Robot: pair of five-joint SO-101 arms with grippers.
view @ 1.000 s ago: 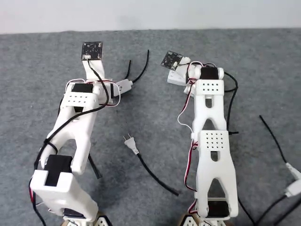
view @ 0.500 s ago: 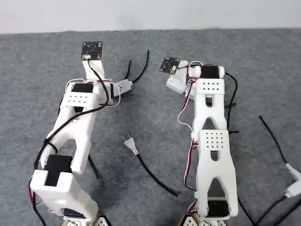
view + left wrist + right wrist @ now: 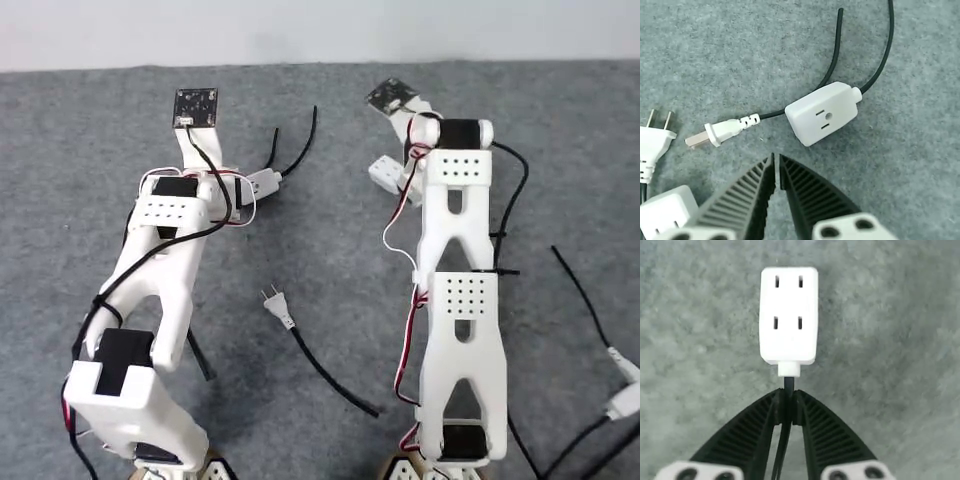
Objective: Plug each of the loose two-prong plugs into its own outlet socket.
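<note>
The left arm (image 3: 160,290) stands at the near left of the desk (image 3: 560,130) and the right arm (image 3: 455,300) at the near right, both extending toward the far edge. A socket (image 3: 265,183) lies just right of the left arm's wrist. Ahead of the left gripper (image 3: 776,167), a plug (image 3: 722,132) lies just beside that socket, with a second plug (image 3: 652,137) and a second socket (image 3: 665,215) off to one side. Between the arms, near the desk's middle, lies a loose plug (image 3: 275,300). A double socket (image 3: 385,175) sits just left of the right arm's wrist, its cord (image 3: 788,385) between the right gripper's (image 3: 787,400) jaws. Two cord ends (image 3: 627,365) lie at the right edge.
</note>
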